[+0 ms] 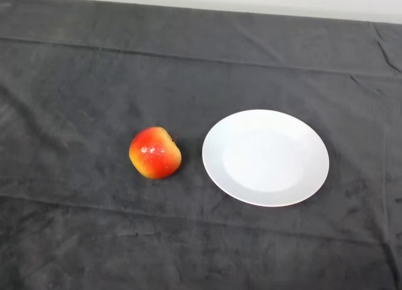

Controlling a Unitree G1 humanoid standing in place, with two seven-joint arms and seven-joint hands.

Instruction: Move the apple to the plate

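Observation:
A red and yellow apple lies on the dark cloth a little left of the middle of the head view. A round white plate lies flat on the cloth just to the right of the apple, with a small gap between them. Nothing lies on the plate.
The dark cloth covers the whole table and has folds and creases across it. A pale wall strip runs along the far edge.

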